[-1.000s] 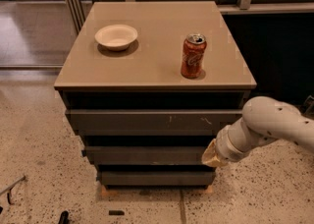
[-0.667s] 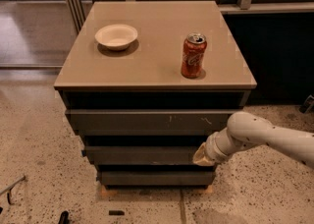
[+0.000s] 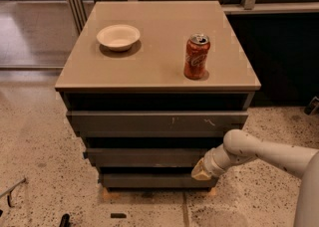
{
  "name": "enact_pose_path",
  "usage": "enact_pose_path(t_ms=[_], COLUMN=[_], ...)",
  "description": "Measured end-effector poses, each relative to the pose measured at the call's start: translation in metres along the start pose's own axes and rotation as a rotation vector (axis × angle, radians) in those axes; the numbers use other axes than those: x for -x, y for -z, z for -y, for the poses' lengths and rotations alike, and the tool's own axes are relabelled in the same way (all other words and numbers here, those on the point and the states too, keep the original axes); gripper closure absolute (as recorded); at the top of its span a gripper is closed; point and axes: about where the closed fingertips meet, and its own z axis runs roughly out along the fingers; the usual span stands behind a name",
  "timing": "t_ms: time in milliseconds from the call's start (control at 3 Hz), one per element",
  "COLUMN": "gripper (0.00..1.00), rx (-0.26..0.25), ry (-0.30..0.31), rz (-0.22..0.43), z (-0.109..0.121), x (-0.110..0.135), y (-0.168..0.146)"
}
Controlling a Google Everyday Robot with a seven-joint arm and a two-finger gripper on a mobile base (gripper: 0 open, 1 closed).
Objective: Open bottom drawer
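The hand sits at the upper right corner of the bottom drawer, and its white arm reaches in from the drawer's right. High above the drawer, the worktop carries a white bowl on the left and an upright red can on the right.

On the top of the desk a bowl stands near the left edge, and a can stands upright well apart to its right, closer to the front edge and the front right corner. Under the front edge lie the top drawer, the middle drawer and the bottom drawer, one below another. The gripper is before the right end of the bottom drawer, and the arm comes to it from the right.
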Motion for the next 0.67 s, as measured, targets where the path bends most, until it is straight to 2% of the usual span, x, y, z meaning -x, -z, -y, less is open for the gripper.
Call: enact_pose_path(t_ms=[333,667], gripper=[1.00,1.00], rx=[0.000,-0.018], ry=[0.000,0.014], rz=[0.000,-0.003], z=[0.000,-0.009], x=[0.000,-0.016], y=[0.000,-0.031])
